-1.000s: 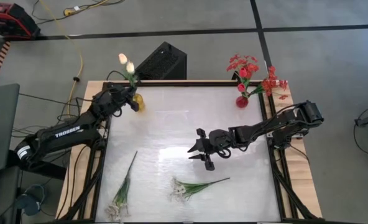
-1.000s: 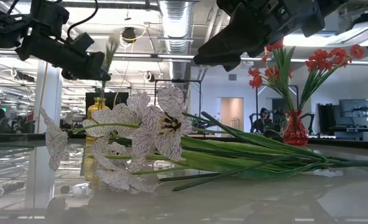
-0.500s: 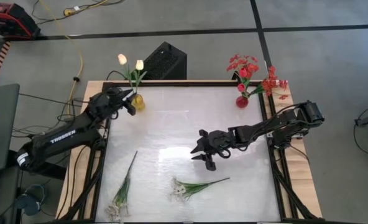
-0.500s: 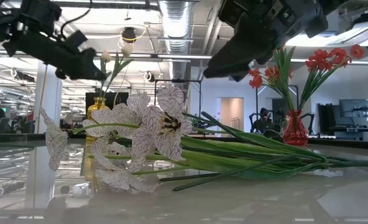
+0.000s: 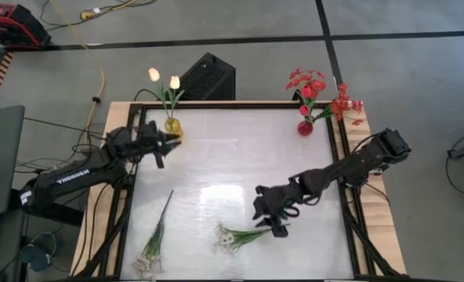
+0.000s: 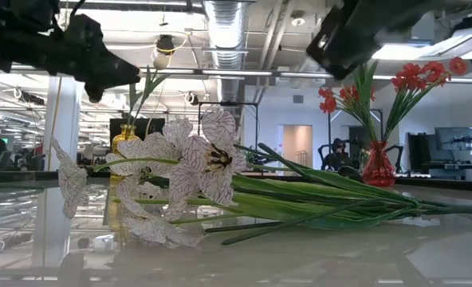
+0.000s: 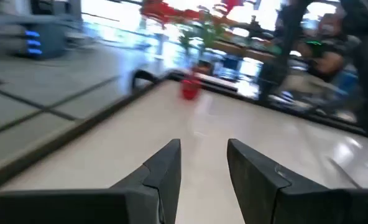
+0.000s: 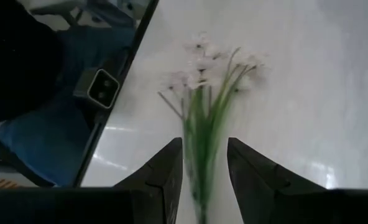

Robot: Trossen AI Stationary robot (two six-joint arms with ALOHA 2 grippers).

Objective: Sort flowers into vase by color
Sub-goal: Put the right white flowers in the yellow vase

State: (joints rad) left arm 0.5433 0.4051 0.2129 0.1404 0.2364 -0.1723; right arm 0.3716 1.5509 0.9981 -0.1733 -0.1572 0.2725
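Two cream tulips (image 5: 164,80) stand in a yellow vase (image 5: 172,125) at the far left corner. Red flowers (image 5: 318,92) fill a red vase (image 5: 305,128) at the far right. A white spray (image 5: 244,234) lies flat on the table near the front edge, and another (image 5: 155,241) lies at the front left. My left gripper (image 5: 169,143) hangs open just in front of the yellow vase, pointing level toward the right. My right gripper (image 8: 202,177) is open and tilted down over the first spray's stem (image 8: 202,146), which shows between its fingers; it hovers above without touching.
A black box (image 5: 206,78) sits just beyond the table's far edge. The table has a raised frame (image 5: 138,102) around it. Bare tabletop (image 5: 224,157) lies between the two vases and the flowers lying at the front.
My left gripper has opened and let go of a tulip stem at the yellow vase, then drawn back toward the near edge and turned level; the freed tulip has swung upright in the vase. My right gripper has moved toward the near edge and tipped down over the white spray.
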